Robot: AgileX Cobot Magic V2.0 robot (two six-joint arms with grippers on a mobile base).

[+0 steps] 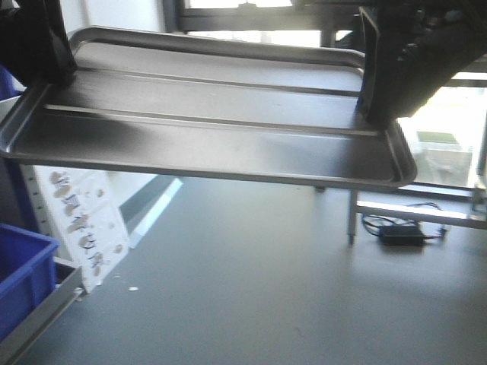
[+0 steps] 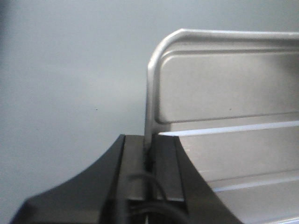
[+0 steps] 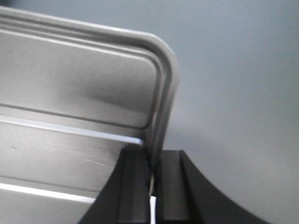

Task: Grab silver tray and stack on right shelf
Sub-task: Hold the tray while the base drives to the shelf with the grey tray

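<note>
The silver tray [image 1: 213, 114] hangs in the air across the upper front view, shiny, with two long raised ribs, held level above the grey floor. My left gripper [image 1: 42, 72] is shut on its left rim and my right gripper [image 1: 377, 106] is shut on its right rim. In the left wrist view the black jaws [image 2: 150, 154] pinch the tray's [image 2: 224, 93] left edge. In the right wrist view the jaws [image 3: 153, 163] pinch the tray's [image 3: 74, 93] right edge. The right shelf is out of view.
A blue bin [image 1: 19, 274] sits on a steel rail [image 1: 42, 312] at lower left. A white panel [image 1: 84, 220] leans behind it. A table leg [image 1: 352, 217] and a black power adapter with cables [image 1: 401, 232] are on the floor at right.
</note>
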